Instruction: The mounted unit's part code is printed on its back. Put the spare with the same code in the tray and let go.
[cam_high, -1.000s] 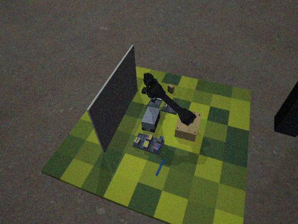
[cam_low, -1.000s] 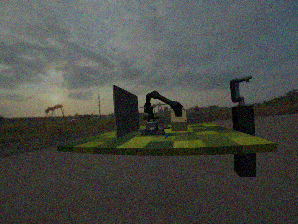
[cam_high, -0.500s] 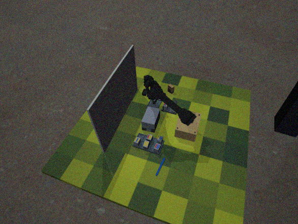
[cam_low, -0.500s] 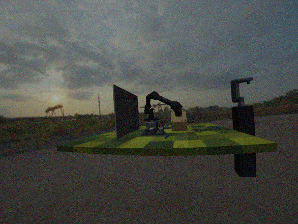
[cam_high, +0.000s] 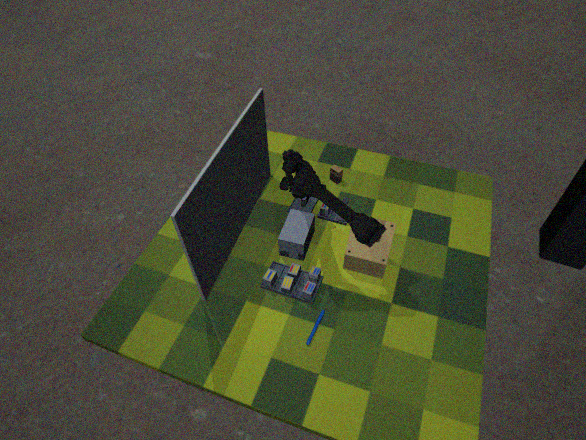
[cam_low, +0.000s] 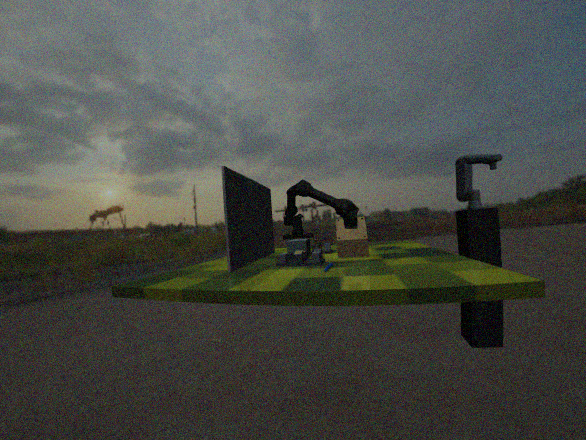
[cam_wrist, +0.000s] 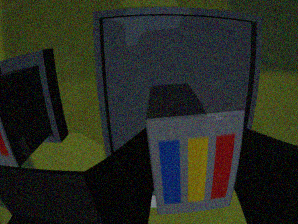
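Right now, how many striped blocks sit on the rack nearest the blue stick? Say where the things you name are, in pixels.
5, seen from above: left block (cam_high: 269, 276), upper-middle block (cam_high: 294, 270), lower-middle block (cam_high: 287, 283), upper-right block (cam_high: 315, 272), lower-right block (cam_high: 309, 287).
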